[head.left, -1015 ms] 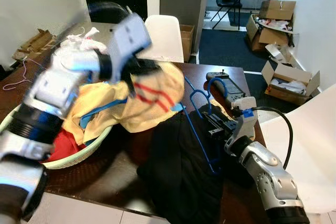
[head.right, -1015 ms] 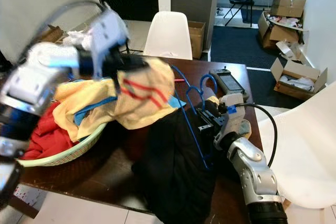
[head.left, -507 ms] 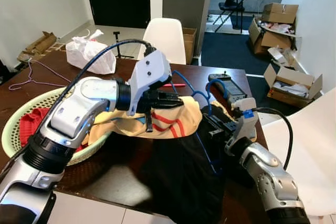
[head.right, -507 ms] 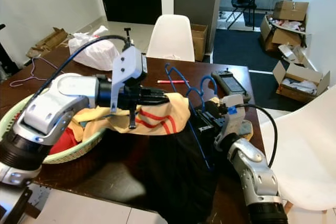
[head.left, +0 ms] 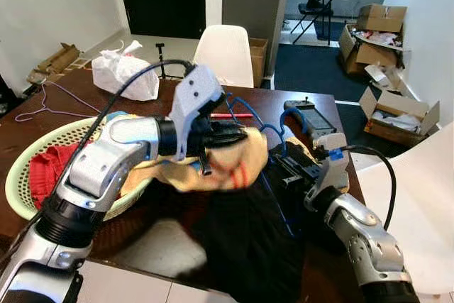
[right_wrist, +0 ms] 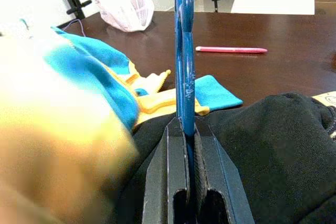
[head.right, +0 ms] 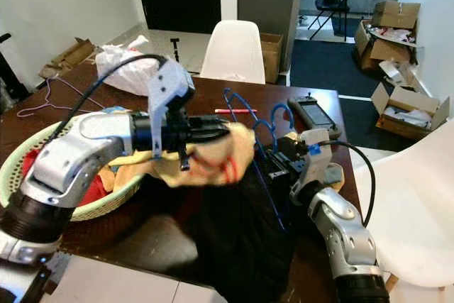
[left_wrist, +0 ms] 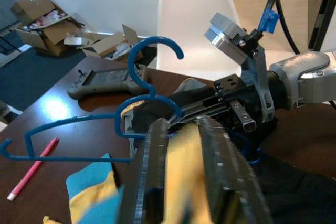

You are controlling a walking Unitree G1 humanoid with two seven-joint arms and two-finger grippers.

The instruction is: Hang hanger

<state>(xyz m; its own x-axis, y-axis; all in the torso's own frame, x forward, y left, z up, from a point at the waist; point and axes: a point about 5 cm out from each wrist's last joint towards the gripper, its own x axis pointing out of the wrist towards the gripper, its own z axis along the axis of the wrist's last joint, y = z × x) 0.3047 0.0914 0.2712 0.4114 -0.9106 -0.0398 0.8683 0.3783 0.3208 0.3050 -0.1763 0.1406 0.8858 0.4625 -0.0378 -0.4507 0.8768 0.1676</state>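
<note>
Two arms reach over the table (head.left: pixel 152 235): the left gripper (head.left: pixel 237 135) extends level, pinching soft yellow cloth (head.left: pixel 227 168) beside the basket (head.left: pixel 18 193). Right wrist view: right gripper (right_wrist: pixel 186 129) clamps the thin blue wire hanger (right_wrist: pixel 184 51) upright above black fabric (right_wrist: pixel 278 145).

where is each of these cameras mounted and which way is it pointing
Left eye and right eye views: on the head, looking forward and down over the table; both silver arms show, the left gripper clamping a yellow garment.
Left wrist view: along its own fingers, toward the blue hanger and the right gripper.
Right wrist view: along fingers shut on the hanger, toward the pink pen and white bag.
Shared: hanger, pen and yellow garment.
</note>
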